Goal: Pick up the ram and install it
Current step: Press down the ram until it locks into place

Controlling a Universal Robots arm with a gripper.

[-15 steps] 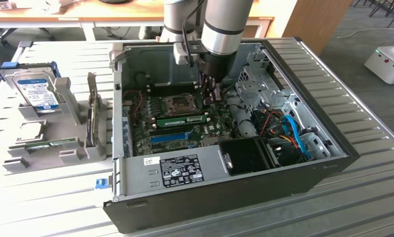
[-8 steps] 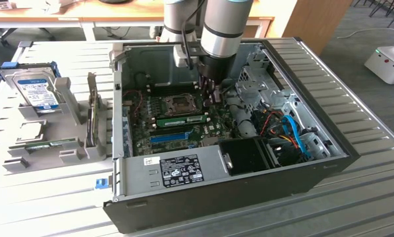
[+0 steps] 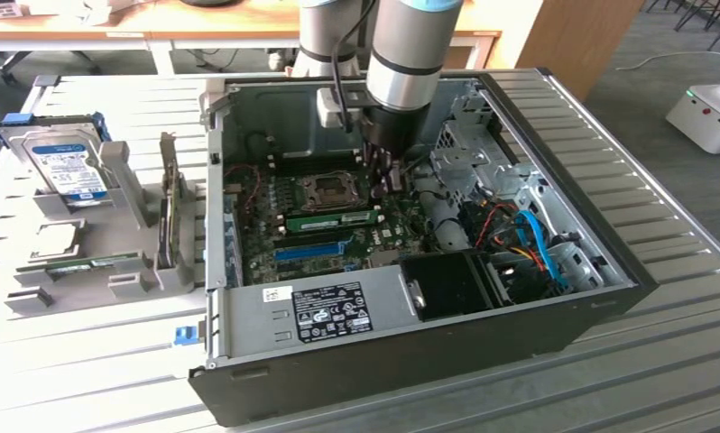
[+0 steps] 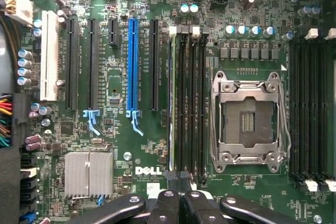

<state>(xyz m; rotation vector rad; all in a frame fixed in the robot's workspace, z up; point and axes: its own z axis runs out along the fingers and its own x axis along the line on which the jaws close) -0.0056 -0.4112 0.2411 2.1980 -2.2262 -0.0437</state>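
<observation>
Ram (image 4: 172,98) standing edge-up in the DIMM slot nearest the black PCIe slot (image 4: 154,64), beside the empty CPU socket (image 4: 247,121) on the Dell motherboard (image 4: 105,145). Gripper (image 4: 178,179) closed, gripping nothing, tips over one end of the stick; contact not discernible. Press straight down along the slot line, probably best near each end. Keep the closed tips centred on the stick's top edge. Avoid sideways load. Confirm the white end latch (image 4: 173,31) snaps fully upright.
</observation>
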